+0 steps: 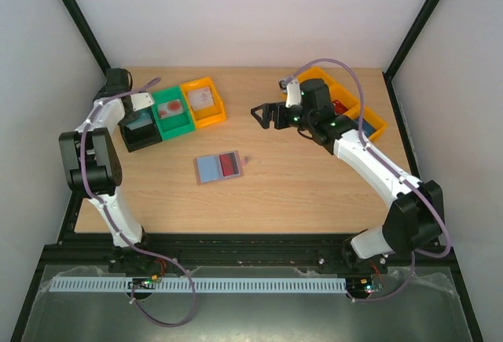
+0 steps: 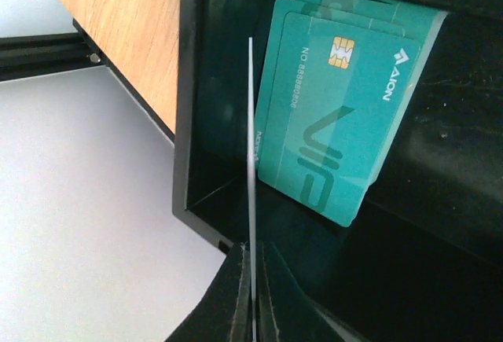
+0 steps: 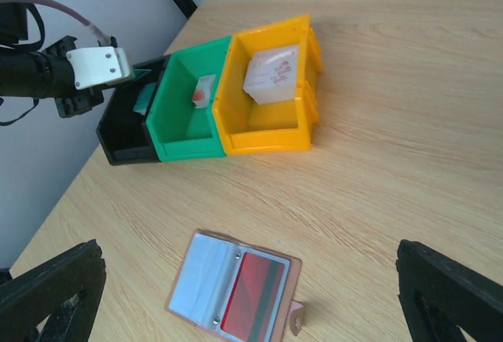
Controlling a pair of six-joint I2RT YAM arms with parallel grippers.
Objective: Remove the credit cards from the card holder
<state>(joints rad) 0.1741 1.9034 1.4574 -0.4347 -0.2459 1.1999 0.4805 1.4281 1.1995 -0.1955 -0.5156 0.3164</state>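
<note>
Table [image 1: 314,193] from above: card holder [image 1: 218,167] lies open and flat between the two arms, with a red card [image 1: 229,163] in the panel on the right of the view. The left arm reaches over the black bin [image 1: 141,131], which sits beside the green bin [image 1: 174,115]. The right arm's fingers [image 1: 258,112] hang spread wide and empty, nearer the holder than the left.

Left wrist: left arm's fingers [image 2: 240,299] are pinched shut on an edge-on card [image 2: 251,145] whose colour cannot be read. It is held upright over the black bin, just beside the teal cards [image 2: 338,122] stacked inside.

Right wrist: the holder lies ahead of and between the open fingers, apart from both. The red card's long axis runs roughly across the line joining them. The right arm seems the better placed to take it.
</note>
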